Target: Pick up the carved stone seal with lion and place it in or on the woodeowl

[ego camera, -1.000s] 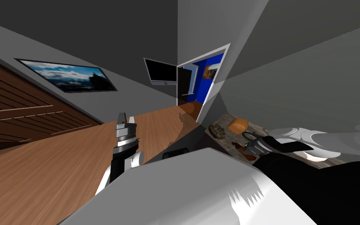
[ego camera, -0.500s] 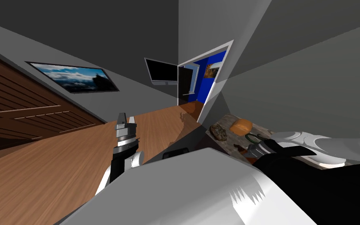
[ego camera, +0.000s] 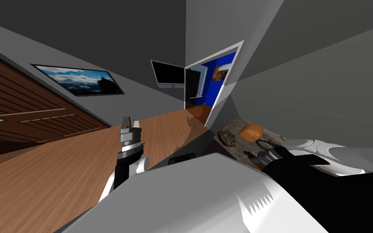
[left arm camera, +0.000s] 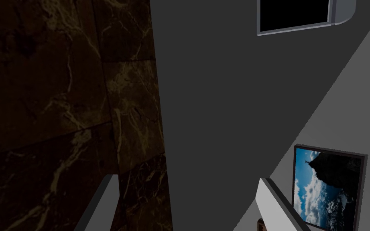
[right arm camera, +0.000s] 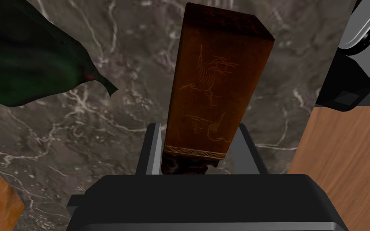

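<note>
The seal [right arm camera: 216, 92] is a tall brown block with thin engraved lines and a carved end. My right gripper [right arm camera: 200, 150] is shut on it near that carved end, one finger pressing each side, above a grey veined marble counter [right arm camera: 112, 132]. In the head view the right gripper [ego camera: 263, 156] is low over the counter [ego camera: 235, 123] at my right. An orange-brown rounded wooden object [ego camera: 251, 132], the likely bowl, stands farther back on the counter. My left gripper [ego camera: 130, 122] is raised over the floor, its fingers [left arm camera: 100, 204] standing open and empty.
A dark green leaf-like object [right arm camera: 27, 60] lies next to the seal, and a grey lumpy object [ego camera: 227, 136] sits at the counter's far end. The wood floor [ego camera: 60, 170] stretches left. An open doorway [ego camera: 210, 89] leads to a blue room.
The whole head view has shifted slightly, so I have turned a little. My right gripper has stayed at about the same place over the counter, still shut on the seal. The left arm is unchanged.
</note>
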